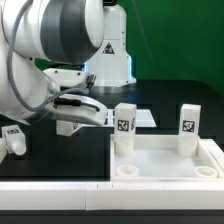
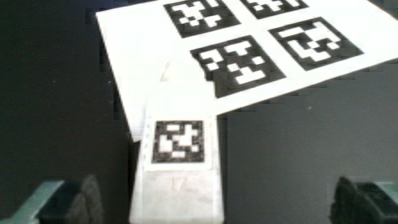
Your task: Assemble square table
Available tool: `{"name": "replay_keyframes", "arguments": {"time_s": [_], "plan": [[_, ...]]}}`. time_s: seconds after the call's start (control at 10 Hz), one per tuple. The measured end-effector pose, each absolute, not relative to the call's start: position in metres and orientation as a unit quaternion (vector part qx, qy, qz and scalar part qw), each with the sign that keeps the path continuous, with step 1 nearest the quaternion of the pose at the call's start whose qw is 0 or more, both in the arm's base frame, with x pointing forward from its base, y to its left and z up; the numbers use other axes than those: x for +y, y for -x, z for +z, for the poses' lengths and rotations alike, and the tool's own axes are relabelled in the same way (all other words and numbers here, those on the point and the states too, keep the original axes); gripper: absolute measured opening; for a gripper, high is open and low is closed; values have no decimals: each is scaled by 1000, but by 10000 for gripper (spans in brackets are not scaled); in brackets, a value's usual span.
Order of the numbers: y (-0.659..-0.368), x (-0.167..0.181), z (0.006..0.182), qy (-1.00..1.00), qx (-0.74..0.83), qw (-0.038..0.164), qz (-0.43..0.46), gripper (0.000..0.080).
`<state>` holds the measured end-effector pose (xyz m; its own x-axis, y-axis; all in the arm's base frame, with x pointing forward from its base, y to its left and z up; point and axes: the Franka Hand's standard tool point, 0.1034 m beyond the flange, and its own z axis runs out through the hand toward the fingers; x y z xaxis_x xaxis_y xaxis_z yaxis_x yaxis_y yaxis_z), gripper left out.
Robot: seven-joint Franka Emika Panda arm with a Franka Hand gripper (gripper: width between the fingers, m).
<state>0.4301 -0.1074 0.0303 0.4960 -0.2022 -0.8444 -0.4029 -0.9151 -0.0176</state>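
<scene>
Arm [image 1: 60,40] bent low over the dark bench [image 1: 60,165], on the exterior view's left. Jaws stand wide apart and hold nothing. Both fingers [image 2: 64,200] show in the wrist view, with a white leg [image 2: 178,155] lying flat between them, tag up, touched by neither. The leg's far end meets a corner of the marker board [image 2: 160,50]; cannot tell whether it overlaps the board. Top [image 1: 165,160] rests on the bench at the exterior view's right, rim up. Two more legs stand upright at its far corners: the left leg [image 1: 124,128] near the jaws, the right leg [image 1: 188,124] at the other corner. A fourth leg [image 1: 13,140] lies on the bench at the exterior view's far left, well apart from the top.
</scene>
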Motion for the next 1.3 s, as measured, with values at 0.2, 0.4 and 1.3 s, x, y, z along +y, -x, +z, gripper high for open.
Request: {"name": "replay_keyframes", "arguments": {"time_s": [0.2, 0.4, 1.3], "plan": [[-427, -108, 28, 856, 177, 107, 473, 648], [-409, -108, 16, 844, 183, 108, 492, 648], [-411, -105, 18, 846, 175, 104, 494, 282]]}}
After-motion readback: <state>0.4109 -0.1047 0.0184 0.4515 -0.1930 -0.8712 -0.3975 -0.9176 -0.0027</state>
